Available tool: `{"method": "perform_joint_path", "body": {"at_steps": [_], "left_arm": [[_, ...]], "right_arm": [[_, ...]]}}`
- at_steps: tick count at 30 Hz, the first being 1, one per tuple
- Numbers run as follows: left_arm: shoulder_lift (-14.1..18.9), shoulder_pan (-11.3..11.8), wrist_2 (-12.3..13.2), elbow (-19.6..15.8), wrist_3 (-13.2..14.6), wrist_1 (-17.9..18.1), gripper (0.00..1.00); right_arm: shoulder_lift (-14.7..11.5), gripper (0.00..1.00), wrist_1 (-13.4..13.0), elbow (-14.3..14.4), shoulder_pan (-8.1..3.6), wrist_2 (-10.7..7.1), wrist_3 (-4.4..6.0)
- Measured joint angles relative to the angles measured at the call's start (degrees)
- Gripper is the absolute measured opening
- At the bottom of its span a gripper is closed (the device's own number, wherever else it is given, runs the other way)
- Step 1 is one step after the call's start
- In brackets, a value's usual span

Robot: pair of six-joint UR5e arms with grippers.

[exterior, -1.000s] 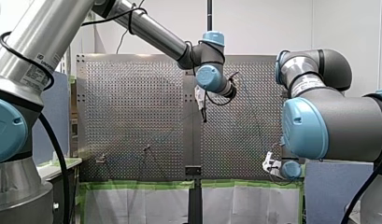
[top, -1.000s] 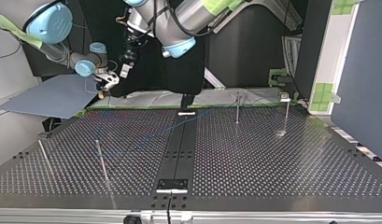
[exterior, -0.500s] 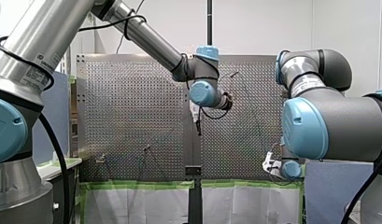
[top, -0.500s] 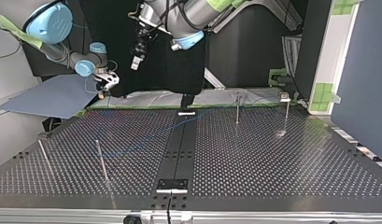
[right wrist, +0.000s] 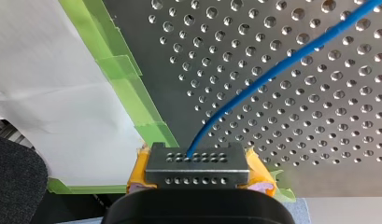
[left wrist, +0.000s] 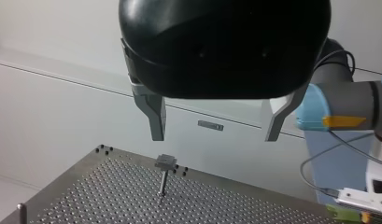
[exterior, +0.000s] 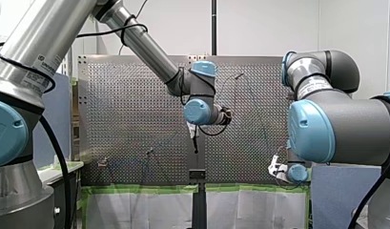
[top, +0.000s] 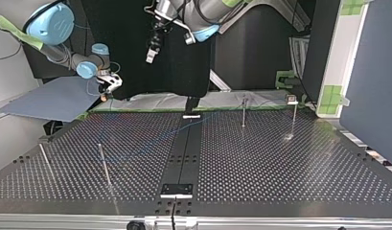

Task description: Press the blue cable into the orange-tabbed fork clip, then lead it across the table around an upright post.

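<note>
Hanging above the perforated grey metal table [left wrist: 109,196], my left gripper [left wrist: 215,137] held its metal fingers [left wrist: 153,116] apart. My yellow-padded right gripper [right wrist: 197,168] was clamped on the thin blue cable [right wrist: 282,63] at the table's edge, beside green tape [right wrist: 128,88]. A square-headed metal post [left wrist: 163,179] stood on the table. The arm label [exterior: 45,64] was too small to read.

A robotics lab: a perforated metal counter [top: 280,163] edged in green tape [exterior: 135,189], my left arm [exterior: 145,43] and my right arm [exterior: 335,129], both industrial, and a bare white wall [exterior: 264,24] at upper centre.
</note>
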Motion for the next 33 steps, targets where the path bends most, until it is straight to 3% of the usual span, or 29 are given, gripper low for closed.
{"method": "perform_joint_path", "body": {"at_steps": [23,33], "left_arm": [[0.01,0.00,0.00,-14.03,0.00,14.06,0.99],[0.01,0.00,0.00,-19.75,0.00,19.76,0.99]], "right_arm": [[-0.03,0.00,0.08,0.00,0.20,0.01,-0.61],[0.02,0.00,0.16,-0.02,0.30,0.06,-1.60]]}}
